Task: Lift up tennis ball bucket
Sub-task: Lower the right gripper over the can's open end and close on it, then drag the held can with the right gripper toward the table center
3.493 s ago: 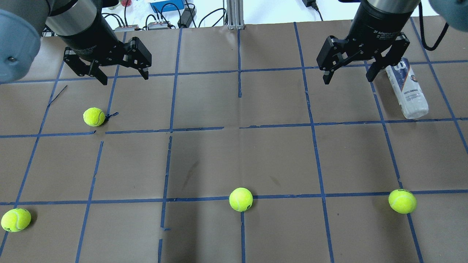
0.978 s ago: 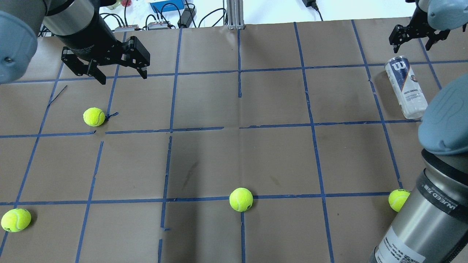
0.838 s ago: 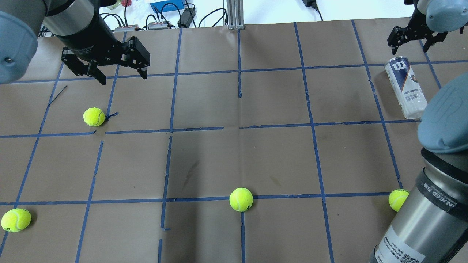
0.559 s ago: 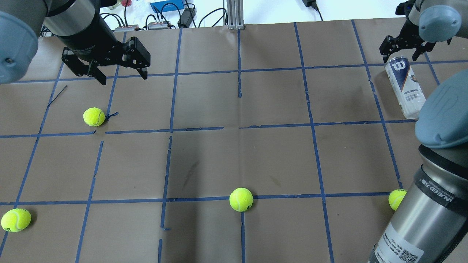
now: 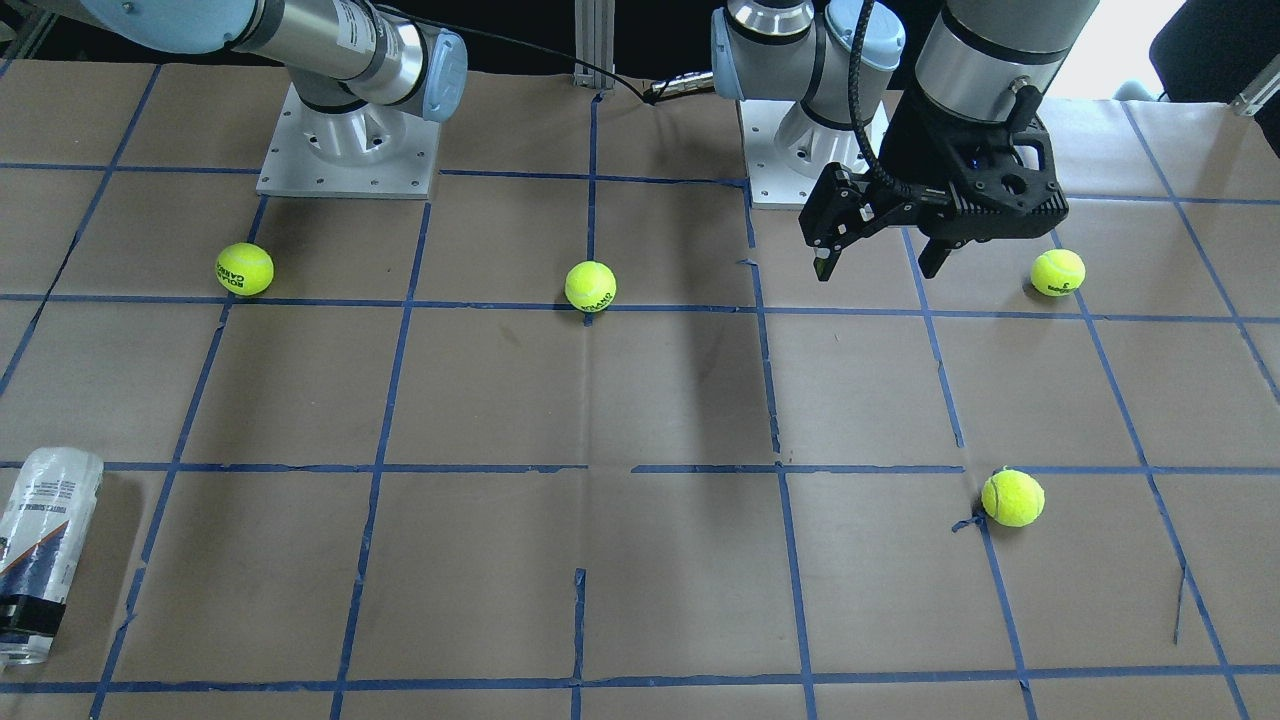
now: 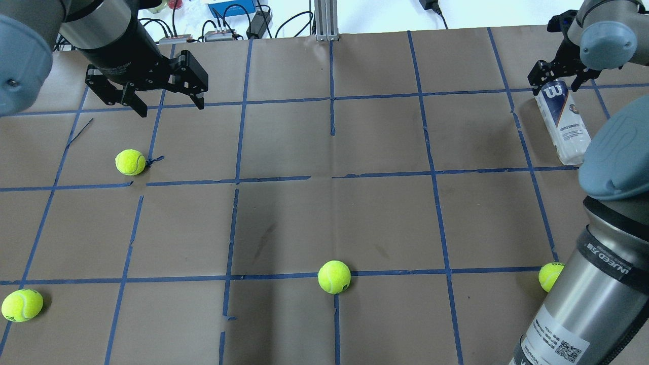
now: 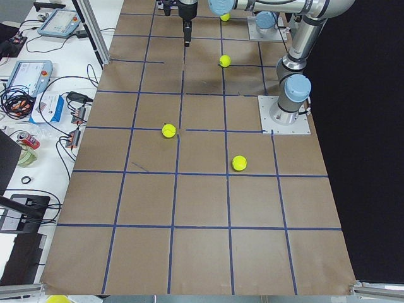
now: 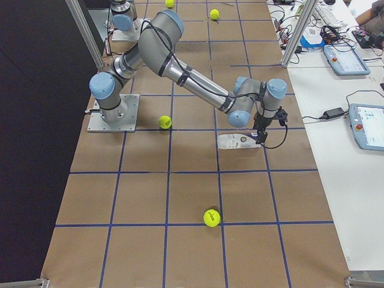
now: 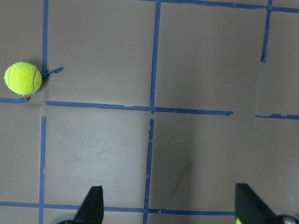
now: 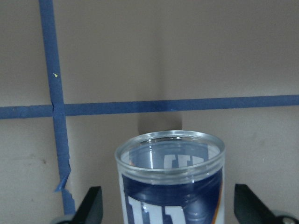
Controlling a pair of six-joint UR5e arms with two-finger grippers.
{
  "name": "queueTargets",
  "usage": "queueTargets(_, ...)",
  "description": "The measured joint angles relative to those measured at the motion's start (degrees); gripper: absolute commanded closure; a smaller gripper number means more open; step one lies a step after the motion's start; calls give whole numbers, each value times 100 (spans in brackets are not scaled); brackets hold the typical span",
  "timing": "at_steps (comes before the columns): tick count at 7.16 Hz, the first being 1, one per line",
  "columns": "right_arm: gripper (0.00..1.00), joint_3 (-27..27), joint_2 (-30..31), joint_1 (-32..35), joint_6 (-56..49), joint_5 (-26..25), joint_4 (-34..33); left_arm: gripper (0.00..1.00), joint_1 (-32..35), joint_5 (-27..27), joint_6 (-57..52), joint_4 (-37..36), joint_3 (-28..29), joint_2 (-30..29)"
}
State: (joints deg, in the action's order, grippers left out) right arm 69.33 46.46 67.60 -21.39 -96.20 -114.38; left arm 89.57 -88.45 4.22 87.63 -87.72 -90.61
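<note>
The tennis ball bucket (image 6: pixel 564 124) is a clear can with a white and navy Wilson label. It lies on its side at the table's far right, also seen in the front view (image 5: pixel 40 540) and the right side view (image 8: pixel 239 142). My right gripper (image 6: pixel 556 83) is open and low over the can's far, open end. In the right wrist view its fingers (image 10: pixel 91 207) stand on either side of the can's rim (image 10: pixel 170 140) with gaps between. My left gripper (image 6: pixel 167 104) is open and empty, hovering at the far left.
Several yellow-green tennis balls lie about: one off to the left of my left gripper (image 6: pixel 130 162), one at front centre (image 6: pixel 334 277), one at front left (image 6: pixel 22 305). My right arm's elbow (image 6: pixel 603 253) partly hides another (image 6: pixel 549 276). Cables and boxes (image 6: pixel 230 10) lie beyond the far edge.
My right gripper has swung from well left of the can round to the far edge, then come back and down until its open fingers straddle the can's far end. The left arm has not moved.
</note>
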Motion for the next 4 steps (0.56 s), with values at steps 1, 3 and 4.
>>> queueTargets(1, 16, 29, -20, -27, -25, 19, -9, 0, 0, 2, 0, 4, 14, 0)
queueTargets(3, 34, 68, -17, -56, -12, 137, -8, 0, -10, 8, 0, 28, 52, 0)
queueTargets(4, 45, 78, 3, -59, -17, 205, -6, 0, -12, 9, 0, 33, 57, 0)
